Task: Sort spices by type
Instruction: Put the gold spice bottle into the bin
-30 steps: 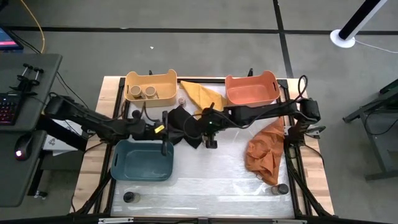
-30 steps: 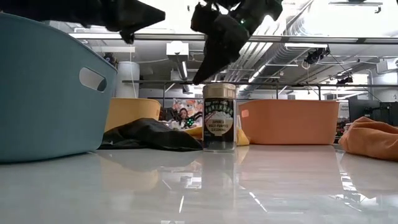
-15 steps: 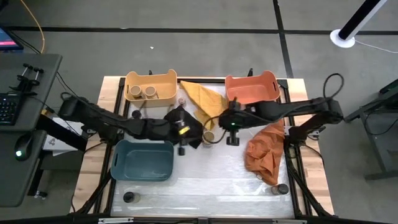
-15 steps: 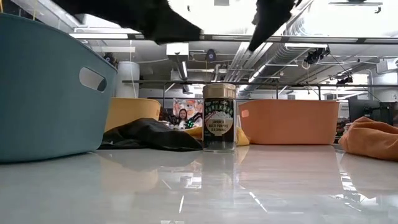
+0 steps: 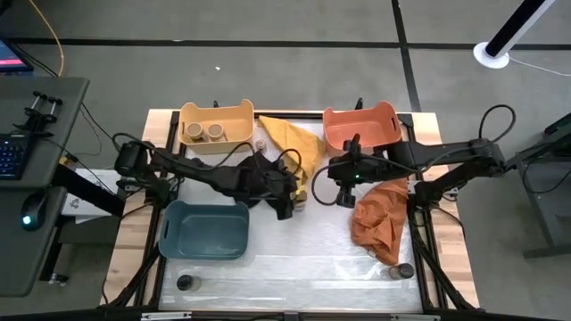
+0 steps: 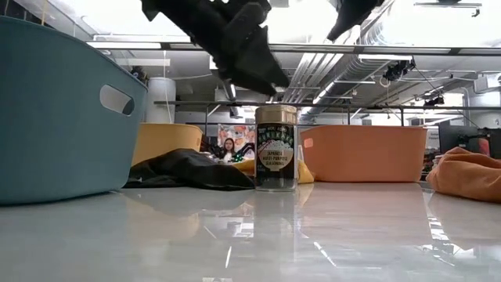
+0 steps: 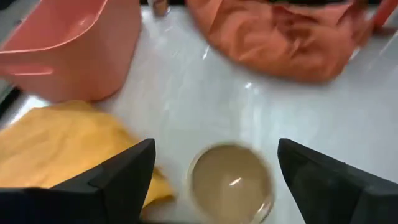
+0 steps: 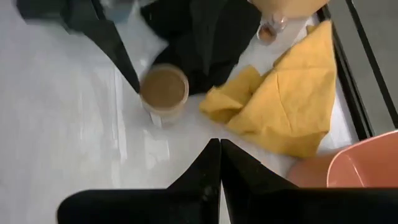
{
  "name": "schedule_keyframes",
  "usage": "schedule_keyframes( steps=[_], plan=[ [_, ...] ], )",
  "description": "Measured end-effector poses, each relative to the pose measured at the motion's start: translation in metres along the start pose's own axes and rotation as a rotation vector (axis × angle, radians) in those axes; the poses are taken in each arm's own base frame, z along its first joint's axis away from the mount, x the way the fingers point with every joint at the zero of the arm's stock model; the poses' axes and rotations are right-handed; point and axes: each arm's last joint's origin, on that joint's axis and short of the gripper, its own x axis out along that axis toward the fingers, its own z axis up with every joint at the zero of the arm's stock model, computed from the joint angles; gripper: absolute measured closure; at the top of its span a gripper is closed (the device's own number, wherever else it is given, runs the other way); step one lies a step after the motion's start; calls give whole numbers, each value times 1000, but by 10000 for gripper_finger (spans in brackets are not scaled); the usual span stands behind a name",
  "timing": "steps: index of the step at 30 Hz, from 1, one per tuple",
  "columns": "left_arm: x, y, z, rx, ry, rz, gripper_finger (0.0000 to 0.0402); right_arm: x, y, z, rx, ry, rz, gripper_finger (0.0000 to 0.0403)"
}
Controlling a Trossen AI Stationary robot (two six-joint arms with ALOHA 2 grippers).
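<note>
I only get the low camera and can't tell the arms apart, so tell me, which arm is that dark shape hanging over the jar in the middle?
Observer: The left one. The left gripper hangs over the jar with its fingers wide open and the jar's tan lid showing between them.
Operator: Where is the other arm?
Observer: The right gripper is shut and empty, off to the jar's side, near the orange cloth.
Operator: Is anything in the yellow bin yet?
Observer: Yes, two tan-topped jars stand side by side in the yellow bin.
</note>
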Motion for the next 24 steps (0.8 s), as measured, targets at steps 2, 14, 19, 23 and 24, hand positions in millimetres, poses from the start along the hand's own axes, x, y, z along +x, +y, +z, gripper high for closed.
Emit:
schedule_keyframes(
  steps=[2,14,19,23,24],
  plan=[
    [1,1,-4,-45,39,-24,76,6,1,-4,-11,15,-2,403],
    [12,11,-7,-166,60,-106,76,43,8,-38,-24,139,-2,403],
    [17,10,-11,-162,75,-102,76,47,9,-41,-26,151,7,403],
    [18,4,-12,-139,78,-113,76,47,9,-40,-33,133,10,403],
    [17,2,-13,-124,85,-114,76,47,9,-40,-38,132,11,403]
  ],
)
